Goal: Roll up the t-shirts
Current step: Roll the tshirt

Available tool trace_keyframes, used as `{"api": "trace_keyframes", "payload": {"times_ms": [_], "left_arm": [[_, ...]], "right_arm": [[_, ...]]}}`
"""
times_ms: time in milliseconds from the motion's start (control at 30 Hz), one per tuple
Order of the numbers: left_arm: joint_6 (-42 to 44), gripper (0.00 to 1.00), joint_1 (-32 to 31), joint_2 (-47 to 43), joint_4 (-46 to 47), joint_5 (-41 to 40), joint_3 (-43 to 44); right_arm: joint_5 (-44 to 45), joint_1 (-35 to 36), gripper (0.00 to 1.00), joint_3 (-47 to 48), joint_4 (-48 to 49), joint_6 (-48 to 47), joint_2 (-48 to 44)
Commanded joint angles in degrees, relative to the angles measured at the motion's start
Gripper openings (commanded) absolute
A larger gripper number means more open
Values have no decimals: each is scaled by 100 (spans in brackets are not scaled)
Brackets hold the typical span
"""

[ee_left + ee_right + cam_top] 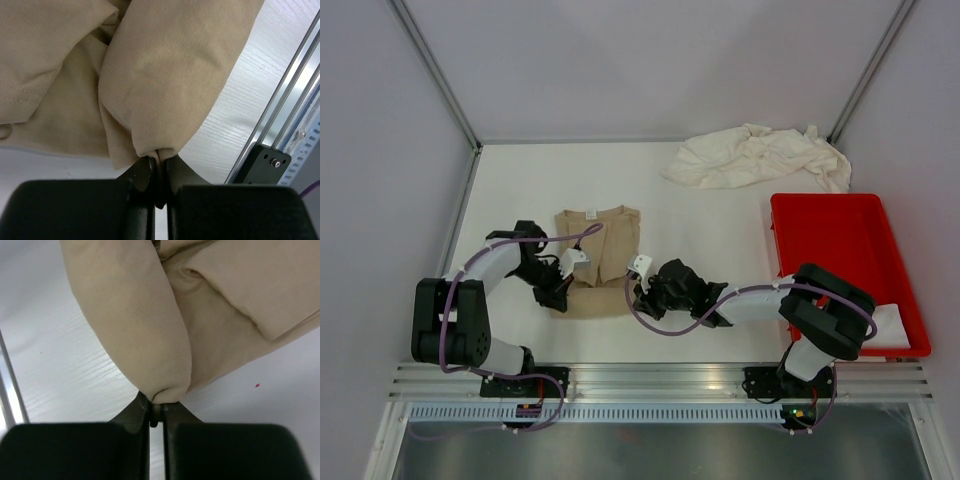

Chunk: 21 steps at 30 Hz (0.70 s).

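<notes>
Tan t-shirt (600,245) lies folded into a narrow strip on the table (520,190), middle front, collar end away from me. My left gripper (159,167) is pinched tight on the near-left corner of the strip. My right gripper (156,410) is pinched the same way on the near-right corner. Both wrist views show a plump tuck of cloth bulging just beyond my fingertips.

I judge this the start of the roll: the near edge is gathered and turned, while most of the strip lies flat. The next move calls for letting go of both corners, the left one first.

Cream t-shirts (760,158) sit in a heap at the far right, behind the red tray (825,200).
</notes>
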Motion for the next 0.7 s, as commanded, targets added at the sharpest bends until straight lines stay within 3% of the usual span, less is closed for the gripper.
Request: {"api": "trace_keyframes", "payload": {"times_ms": [0, 267, 433, 600, 667], "left_arm": [[188, 2, 45, -121, -335, 225, 194], [495, 8, 54, -649, -1152, 365, -78], [575, 8, 63, -773, -1312, 515, -219], [136, 21, 72, 35, -987, 314, 88], [-285, 34, 107, 237, -768, 147, 317]], "right_arm": [[-656, -148, 0, 205, 87, 612, 103], [-2210, -535, 0, -22, -688, 1877, -468], [-2923, -535, 0, -4, -1287, 2495, -319], [-2942, -807, 0, 171, -1190, 2793, 120], [-2785, -991, 0, 250, -1058, 3084, 269]]}}
